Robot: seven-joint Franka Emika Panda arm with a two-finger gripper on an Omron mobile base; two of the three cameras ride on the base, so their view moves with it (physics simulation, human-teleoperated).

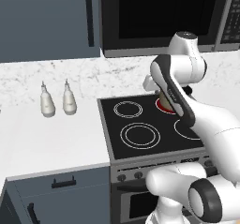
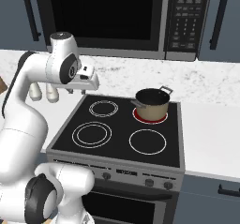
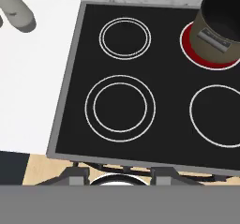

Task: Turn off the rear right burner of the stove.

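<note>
Here's your stove, black glass across the middle of the right base view, and the rear right burner glows red at the upper right of the cooktop with a tan pot sitting on it. In the hand view that same red ring sits at the upper right of the frame, half covered by the pot.

Your claw hangs high over the rear left of the glass, at the left of the right base view, well apart from everything. Its fingers are spread wide apart, nothing pinched between them.

Now the relation that matters: you don't touch the burner itself, you turn a knob, and the knobs run in a row along the grey front panel at the bottom of that view. So the target lies down, toward the near edge, and off to the right from where the claw hangs. In the left base view the burner peeks out behind the arm, at centre right.

Which knob governs the rear right zone I can't read from here; the markings are too small. My call: you'll need to drop low in front of the panel.

The two shakers on the white countertop at the left stay well clear of your path.
</note>
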